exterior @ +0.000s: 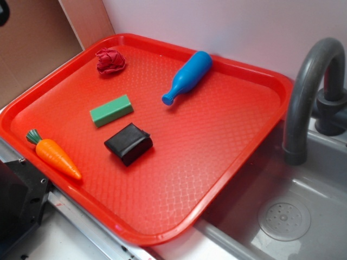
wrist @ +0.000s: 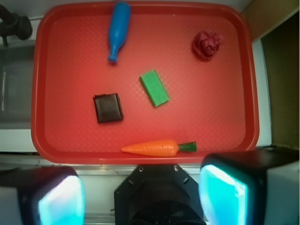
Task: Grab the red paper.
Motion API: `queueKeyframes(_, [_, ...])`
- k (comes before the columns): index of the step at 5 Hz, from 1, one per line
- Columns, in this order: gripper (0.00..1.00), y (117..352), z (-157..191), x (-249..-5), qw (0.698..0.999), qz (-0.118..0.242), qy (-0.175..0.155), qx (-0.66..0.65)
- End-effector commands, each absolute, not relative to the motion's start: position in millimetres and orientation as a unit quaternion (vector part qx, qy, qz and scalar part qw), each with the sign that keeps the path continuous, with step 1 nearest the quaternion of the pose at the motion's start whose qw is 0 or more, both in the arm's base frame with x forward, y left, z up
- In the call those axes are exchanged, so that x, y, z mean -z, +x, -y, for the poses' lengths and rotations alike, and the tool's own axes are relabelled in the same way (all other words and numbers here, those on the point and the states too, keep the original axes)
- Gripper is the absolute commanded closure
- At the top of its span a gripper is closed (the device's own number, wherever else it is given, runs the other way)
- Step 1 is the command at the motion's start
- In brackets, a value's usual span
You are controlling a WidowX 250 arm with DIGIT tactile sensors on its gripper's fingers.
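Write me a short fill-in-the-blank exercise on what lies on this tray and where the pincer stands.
1. The red paper lies in a ____ of the red tray.
2. The blue bottle lies on its ____.
3. The green block lies between the red paper and the ____ pouch.
4. The pincer is open and holds ____.

Missing words: corner; side; black; nothing
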State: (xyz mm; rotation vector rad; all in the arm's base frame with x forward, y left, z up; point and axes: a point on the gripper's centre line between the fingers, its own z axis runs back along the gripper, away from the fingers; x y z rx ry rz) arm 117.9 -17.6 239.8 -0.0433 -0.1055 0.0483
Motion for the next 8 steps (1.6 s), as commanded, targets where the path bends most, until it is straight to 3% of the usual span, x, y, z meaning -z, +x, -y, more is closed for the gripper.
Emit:
queueKeyframes(1, [0.0,156.4,-17.3,-221.0,0.954,0.143,-0.018,-0.264])
queueKeyframes(2, [0.0,182.8,-44.8,-190.1,0.916,0.183,0.022,-0.356])
queueKeyframes(4, [0.0,234.6,-93.2,-146.1,0.905,0.222,0.1,-0.349])
queueKeyframes(5, [0.0,255.4,-110.5,-132.5,0.895,0.226,0.124,-0.364])
queueKeyframes(6, [0.0,275.3,-124.7,-116.7,0.904,0.211,0.121,-0.352])
queueKeyframes(8, [0.0,289.3,-135.0,-99.6,0.909,0.197,0.136,-0.342])
